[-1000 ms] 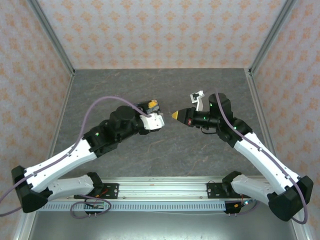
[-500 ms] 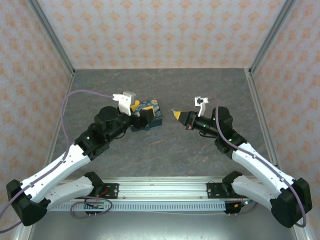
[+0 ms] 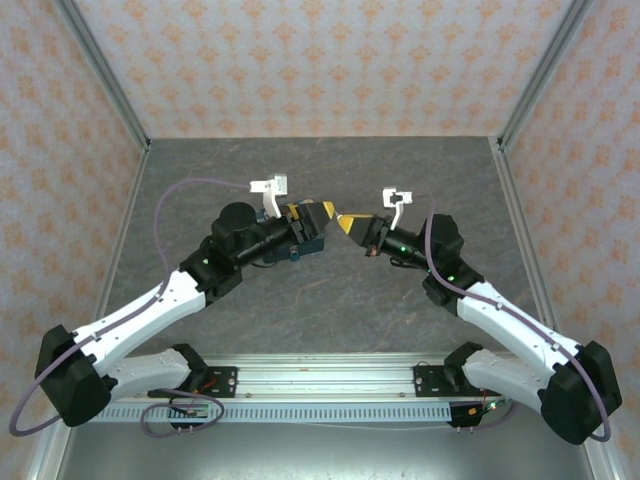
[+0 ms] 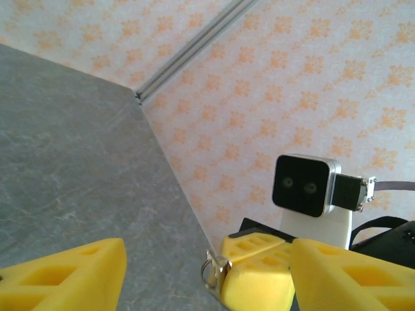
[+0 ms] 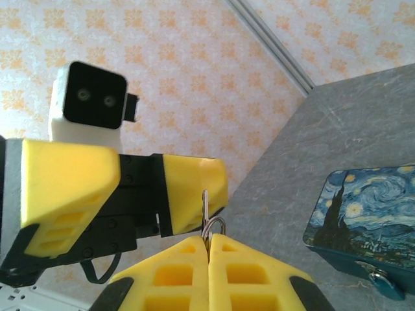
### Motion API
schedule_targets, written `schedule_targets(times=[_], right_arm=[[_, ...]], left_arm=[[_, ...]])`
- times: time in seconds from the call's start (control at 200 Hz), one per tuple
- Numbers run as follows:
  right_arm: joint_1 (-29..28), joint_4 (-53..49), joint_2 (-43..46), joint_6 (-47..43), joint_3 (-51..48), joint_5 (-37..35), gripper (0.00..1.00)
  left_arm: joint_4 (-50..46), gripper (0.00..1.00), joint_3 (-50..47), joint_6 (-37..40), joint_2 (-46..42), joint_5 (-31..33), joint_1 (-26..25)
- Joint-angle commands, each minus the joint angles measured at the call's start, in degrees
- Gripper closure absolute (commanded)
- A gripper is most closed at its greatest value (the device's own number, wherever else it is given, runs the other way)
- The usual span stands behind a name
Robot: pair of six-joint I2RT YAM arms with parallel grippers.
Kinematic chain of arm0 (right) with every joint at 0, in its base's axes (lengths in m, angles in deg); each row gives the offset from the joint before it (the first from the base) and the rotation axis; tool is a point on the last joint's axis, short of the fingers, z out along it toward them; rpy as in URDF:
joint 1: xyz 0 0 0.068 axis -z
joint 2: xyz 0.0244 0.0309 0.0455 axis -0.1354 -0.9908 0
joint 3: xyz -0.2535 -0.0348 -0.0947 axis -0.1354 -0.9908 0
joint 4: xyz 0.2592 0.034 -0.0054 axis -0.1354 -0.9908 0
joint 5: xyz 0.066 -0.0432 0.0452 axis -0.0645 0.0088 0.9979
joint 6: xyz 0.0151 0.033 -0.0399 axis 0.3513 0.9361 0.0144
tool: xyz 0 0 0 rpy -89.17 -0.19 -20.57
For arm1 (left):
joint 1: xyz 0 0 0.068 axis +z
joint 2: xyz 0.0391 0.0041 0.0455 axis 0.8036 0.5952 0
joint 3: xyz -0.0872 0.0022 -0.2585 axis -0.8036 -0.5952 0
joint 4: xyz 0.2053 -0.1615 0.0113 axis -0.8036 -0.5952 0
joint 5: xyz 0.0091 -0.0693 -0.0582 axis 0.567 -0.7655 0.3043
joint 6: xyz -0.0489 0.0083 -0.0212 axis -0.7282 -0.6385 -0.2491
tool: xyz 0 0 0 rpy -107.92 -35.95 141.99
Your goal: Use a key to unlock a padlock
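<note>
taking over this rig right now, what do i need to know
Left end effector: open, holding nothing, facing the right one's tips.
Right end effector: shut on the key, held up between the left one's fingers.
Padlock: on the front edge of the tin box, on the table.
Done: key picked up.
Left: steady the padlock, insert the key, turn it.

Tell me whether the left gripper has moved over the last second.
Yes. The left gripper has swung right over the tin box, closing on the right gripper.
</note>
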Motion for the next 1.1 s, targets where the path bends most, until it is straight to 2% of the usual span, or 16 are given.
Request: schedule_targets(times=[0.0,0.435,0.776,0.856,0.886,1.096], right_arm=[[-0.5,3.8,-0.1,0.6,2.3,1.6,1.00],[-0.6,3.9,-0.1,1.7,3.2,2.0,1.00],[-0.6,2.5,-0.4,2.1,3.5,1.7,0.99],[-0.6,0.9,-0.3,1.8,4.0,1.7,0.96],[-0.6,0.3,-0.2,1.5,4.1,1.7,0.94],[0.4,-6.7,3.1,-3.4,5.0,2.4,0.65]], left_arm=[[5.7,0.36,2.2,-2.9,0.8,-2.7,-0.2],[5.7,0.56,4.0,-2.6,3.5,-4.0,-1.3],[5.0,0.91,4.8,-1.7,3.9,-3.8,-1.8],[3.7,1.00,5.2,-0.6,3.7,-3.5,-1.9],[3.0,1.00,5.4,-0.1,3.6,-3.3,-1.9],[-2.6,1.00,6.4,4.5,1.5,-1.1,-1.9]])
